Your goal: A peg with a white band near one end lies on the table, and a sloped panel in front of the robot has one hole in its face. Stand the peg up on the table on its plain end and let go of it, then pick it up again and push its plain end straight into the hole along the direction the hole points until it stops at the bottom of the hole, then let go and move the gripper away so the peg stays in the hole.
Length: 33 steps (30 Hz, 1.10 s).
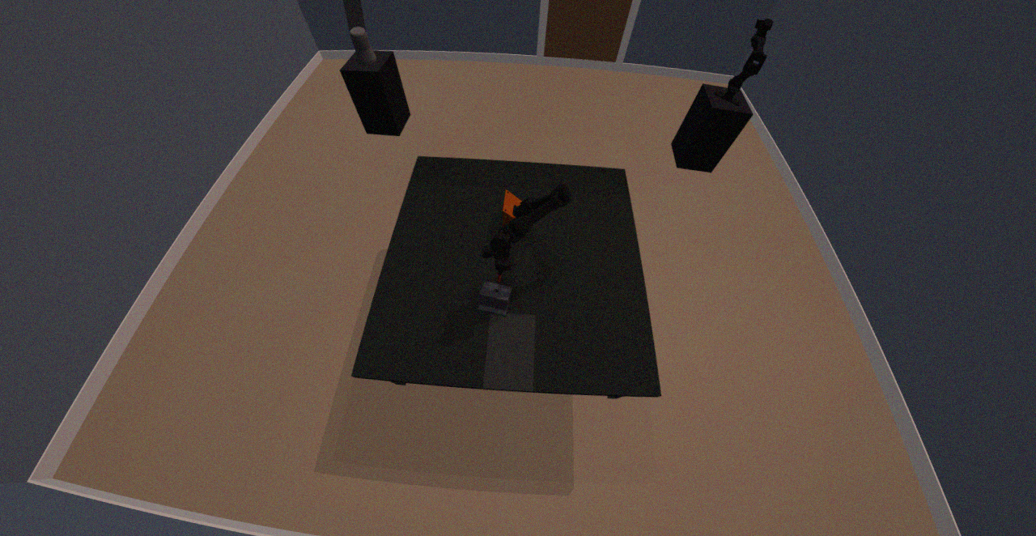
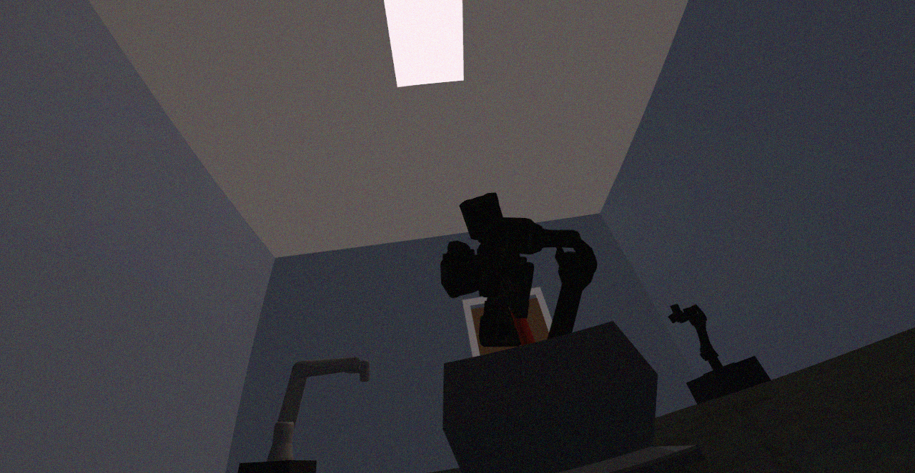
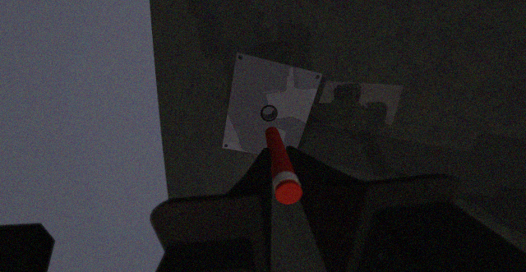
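My gripper (image 3: 277,152) (image 1: 501,270) is shut on the red peg (image 3: 280,157) (image 2: 525,329) (image 1: 499,278). The white band (image 3: 286,177) and the bright end cap are nearest the wrist camera, and the plain end points away toward the panel. The grey sloped panel (image 3: 252,79) (image 1: 494,302) (image 2: 543,393) stands just beyond the peg. Its hole, a dark ring (image 3: 261,112), shows open just above the plain end in the wrist view. The peg's lower end is near the top of the panel in the exterior view; whether it touches the face cannot be told.
An orange plate (image 1: 510,202) stands on the dark table (image 1: 587,278) beside the arm. A pale light patch (image 1: 511,355) (image 3: 392,93) lies on the table by the panel. Two other arms (image 1: 351,3) (image 1: 755,61) stand on pedestals far off.
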Each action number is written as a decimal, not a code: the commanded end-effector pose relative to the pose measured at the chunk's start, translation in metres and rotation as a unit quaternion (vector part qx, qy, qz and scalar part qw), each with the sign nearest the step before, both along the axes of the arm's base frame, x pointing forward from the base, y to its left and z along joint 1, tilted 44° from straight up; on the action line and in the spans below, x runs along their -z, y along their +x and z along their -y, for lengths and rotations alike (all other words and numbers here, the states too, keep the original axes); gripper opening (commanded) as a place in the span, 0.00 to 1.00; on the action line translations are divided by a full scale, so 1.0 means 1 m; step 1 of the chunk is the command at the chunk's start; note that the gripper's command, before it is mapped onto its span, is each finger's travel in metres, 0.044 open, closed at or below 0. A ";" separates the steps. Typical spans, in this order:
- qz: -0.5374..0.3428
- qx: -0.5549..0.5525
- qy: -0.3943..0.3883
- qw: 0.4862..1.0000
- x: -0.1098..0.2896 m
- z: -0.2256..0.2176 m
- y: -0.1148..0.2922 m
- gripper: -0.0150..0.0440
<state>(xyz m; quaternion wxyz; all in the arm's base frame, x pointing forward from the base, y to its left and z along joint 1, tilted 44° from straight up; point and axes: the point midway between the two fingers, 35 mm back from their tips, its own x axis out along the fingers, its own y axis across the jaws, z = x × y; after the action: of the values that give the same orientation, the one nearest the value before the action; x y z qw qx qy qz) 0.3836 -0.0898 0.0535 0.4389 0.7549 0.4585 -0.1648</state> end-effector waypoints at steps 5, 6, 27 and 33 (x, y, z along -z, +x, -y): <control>-0.006 0.007 0.004 1.000 0.014 -0.006 0.007 0.25; -0.006 0.007 0.004 1.000 0.015 -0.007 0.008 0.25; 0.000 0.003 0.001 1.000 0.026 -0.016 0.018 0.25; 0.001 0.003 0.001 1.000 0.031 -0.020 0.022 0.25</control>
<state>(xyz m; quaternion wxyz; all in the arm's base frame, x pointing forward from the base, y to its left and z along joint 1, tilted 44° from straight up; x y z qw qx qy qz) 0.4044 -0.0711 0.0287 0.4410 0.7563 0.4558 -0.1604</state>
